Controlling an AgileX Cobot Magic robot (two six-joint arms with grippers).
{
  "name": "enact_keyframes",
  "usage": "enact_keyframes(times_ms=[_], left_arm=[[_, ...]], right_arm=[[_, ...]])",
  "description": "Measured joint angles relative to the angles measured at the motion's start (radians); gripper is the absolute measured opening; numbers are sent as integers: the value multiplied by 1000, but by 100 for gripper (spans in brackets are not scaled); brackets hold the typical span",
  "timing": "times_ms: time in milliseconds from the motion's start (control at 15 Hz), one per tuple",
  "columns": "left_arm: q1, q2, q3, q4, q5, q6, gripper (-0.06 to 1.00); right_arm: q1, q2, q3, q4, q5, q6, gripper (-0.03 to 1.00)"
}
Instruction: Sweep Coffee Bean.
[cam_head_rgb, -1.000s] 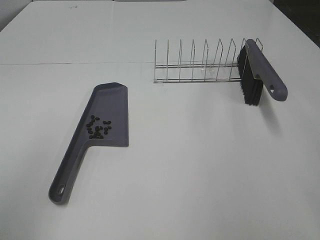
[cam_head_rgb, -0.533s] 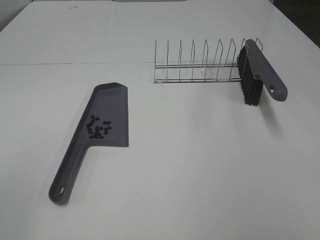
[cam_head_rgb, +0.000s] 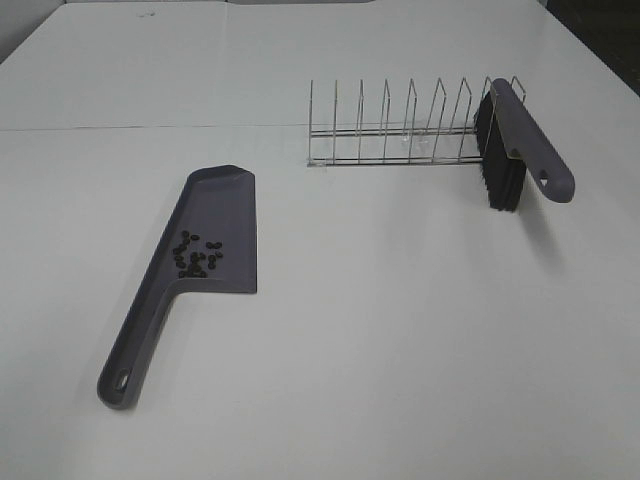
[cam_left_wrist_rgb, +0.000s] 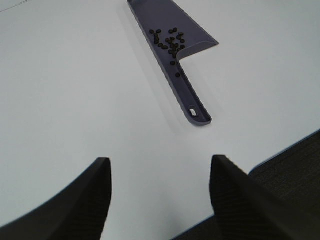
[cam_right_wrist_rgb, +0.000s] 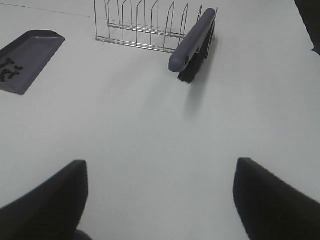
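Tiny dark coffee beans (cam_head_rgb: 197, 256) lie clustered on the blade of a grey-purple plastic dustpan (cam_head_rgb: 212, 225) on the white table (cam_head_rgb: 400, 330). A black-bristled brush (cam_head_rgb: 515, 150) leans in a wire rack (cam_head_rgb: 390, 130). The left gripper (cam_left_wrist_rgb: 160, 200) and right gripper (cam_right_wrist_rgb: 160, 200) hover with fingers spread, empty.

- A staged test bench rather than a lived-in home: a bare white surface (cam_head_rgb: 400, 350) fills the view.
- Household props only: wire dish rack (cam_head_rgb: 400, 130), dustpan (cam_head_rgb: 190, 270), brush (cam_head_rgb: 520, 150).
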Motion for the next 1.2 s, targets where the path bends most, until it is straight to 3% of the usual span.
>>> enact_keyframes(times_ms=[467, 867, 1200], left_arm=[[0, -1, 0, 0, 0, 0, 54], [0, -1, 0, -60, 0, 60, 54], [0, -1, 0, -64, 0, 67, 54]], right_arm=[[0, 0, 0, 7, -1, -5, 67], [0, 0, 0, 40, -1, -56, 67], [0, 0, 0, 42, 0, -56, 67]])
